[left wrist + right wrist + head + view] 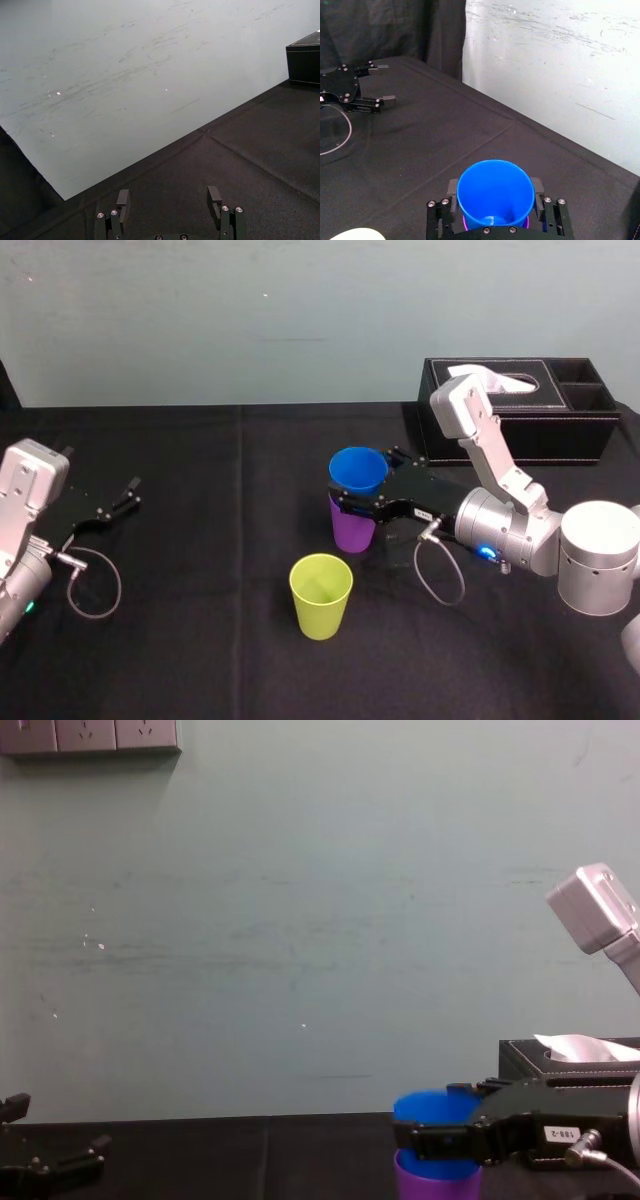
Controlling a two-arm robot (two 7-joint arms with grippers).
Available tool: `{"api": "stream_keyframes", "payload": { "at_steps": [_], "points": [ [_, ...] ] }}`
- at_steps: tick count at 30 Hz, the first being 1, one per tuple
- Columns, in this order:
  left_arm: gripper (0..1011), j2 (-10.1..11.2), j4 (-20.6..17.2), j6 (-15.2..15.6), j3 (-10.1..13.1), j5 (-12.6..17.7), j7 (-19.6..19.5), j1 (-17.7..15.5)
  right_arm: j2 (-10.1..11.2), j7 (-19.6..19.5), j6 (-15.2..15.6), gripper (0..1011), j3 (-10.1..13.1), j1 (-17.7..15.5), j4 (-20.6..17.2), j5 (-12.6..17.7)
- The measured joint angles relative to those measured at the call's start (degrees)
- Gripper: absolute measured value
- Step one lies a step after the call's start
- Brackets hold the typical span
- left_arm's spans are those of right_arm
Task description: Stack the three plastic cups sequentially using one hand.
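Surface: black tabletop (200, 660), pale wall behind.
Done: blue cup (357, 470) sits partway inside purple cup (352, 530), mid-tabletop; first stacking looks nearly seated.
To do: yellow-green cup (321, 596) stands alone, nearer the robot, not yet stacked.
Right end effector (362, 488): opening around the blue cup's sides.
Left end effector (128, 493): parked far left, fingers spread, empty.
Count: 3 cups, one per colour; 2 end effectors; 1 tissue box (520, 405).
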Motion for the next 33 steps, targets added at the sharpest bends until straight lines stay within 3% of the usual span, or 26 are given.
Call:
{"api": "stream_keyframes", "payload": {
  "at_steps": [6,23,27,33],
  "points": [
    [1010,0.0,0.0,0.0,0.0,0.0,0.0,0.0,0.0,-0.1,0.0,1002,0.0,0.0,-0.1,0.0],
    [1010,0.0,0.0,0.0,0.0,0.0,0.0,0.0,0.3,-0.2,0.0,1002,0.0,-0.3,-0.9,-0.1],
    [1010,0.0,0.0,0.0,0.0,0.0,0.0,0.0,1.4,0.0,-0.2,1003,0.7,-1.6,-3.3,0.4],
    [1010,0.0,0.0,0.0,0.0,0.0,0.0,0.0,5.2,2.0,-1.5,1003,2.8,-5.4,-9.0,3.3]
  ]
}}
